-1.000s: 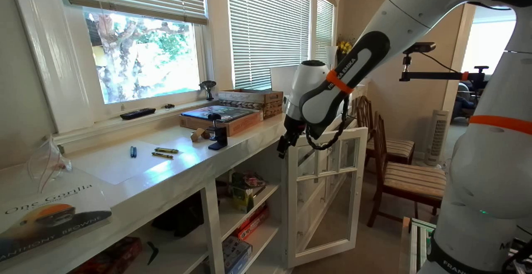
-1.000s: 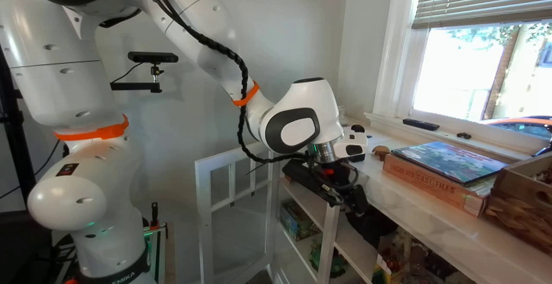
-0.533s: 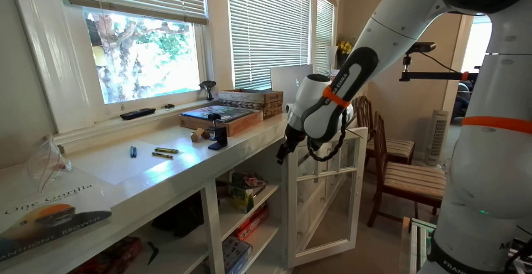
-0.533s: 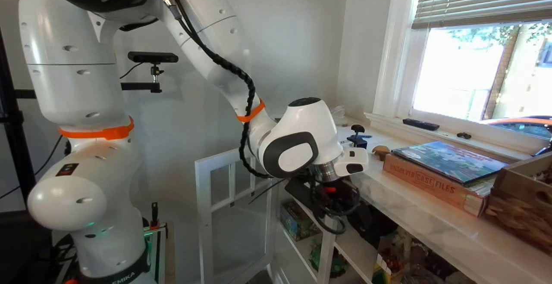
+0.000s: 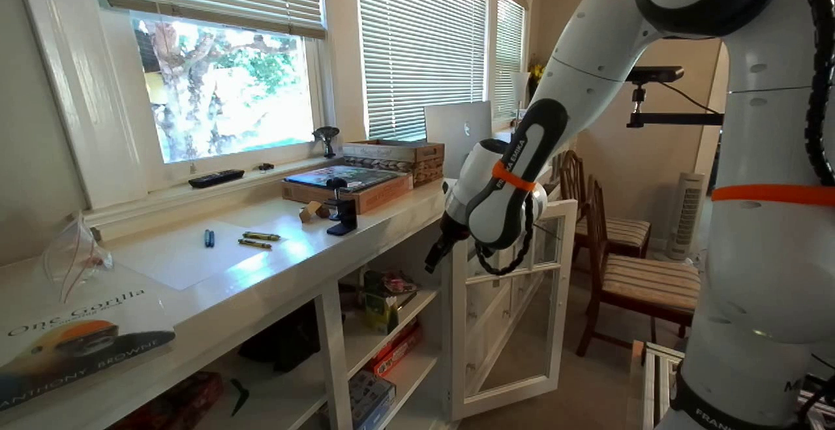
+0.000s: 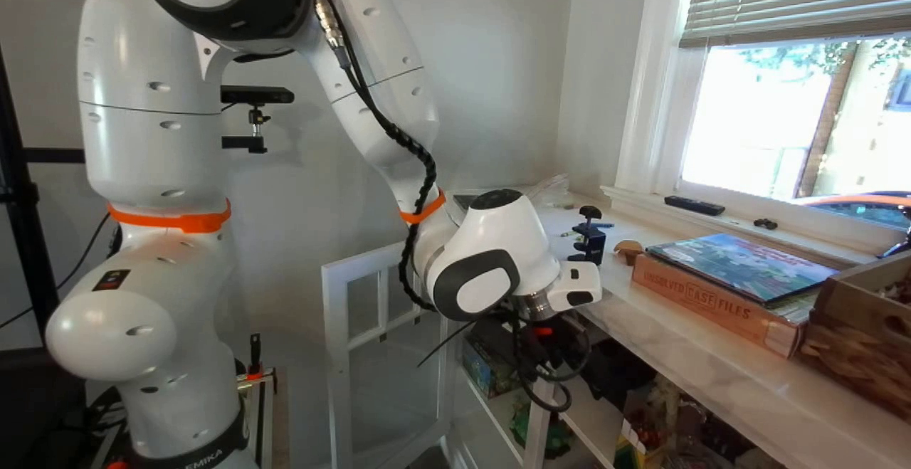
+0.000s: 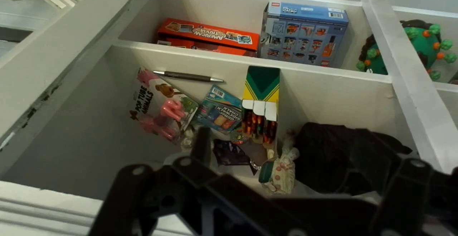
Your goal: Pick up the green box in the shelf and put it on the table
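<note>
**Lowered claw (image 5: 432,264) now faces shelf (image 5: 417,313): handling notes for green box (image 7: 261,92)**

Compared with a second ago, the claw sits lower and nearer the shelf opening, and the elbow of the arm (image 6: 402,92) stands closer to the counter (image 5: 375,237). Green box, shelf and glass-paned door (image 5: 531,271) keep their positions.

Claw state: jaws spread wide, nothing held. From where I stand, it is outside the compartment, in front of it, and apart from the green box.

Location: the green box is in the upper compartment next to the swung-out door, at the front of the shelf, and appears upright. Its green-and-yellow panel faces the shelf edge. The uncovered top shows white tabs (image 7: 259,107) and coloured sticks (image 7: 259,124), probably crayons. A chalk pack (image 7: 220,109) lies right beside it; whether the two touch, I cannot tell.

Handling: expect a light load. The walls look like thin printed card: stiff enough for a moderate grip, liable to crease under a hard squeeze, and possibly a little slippery.

Grip point: take hold across two opposite side walls, at mid-body, below the uncovered top. Do not grasp the white tabs, which would likely bend or tear. Allow clearance on the chalk pack side. Keep the green box upright: if tipped, it may shed its coloured sticks. Draw it forward past the shelf edge before raising it to the counter, since the counter roofs the compartment.
</note>
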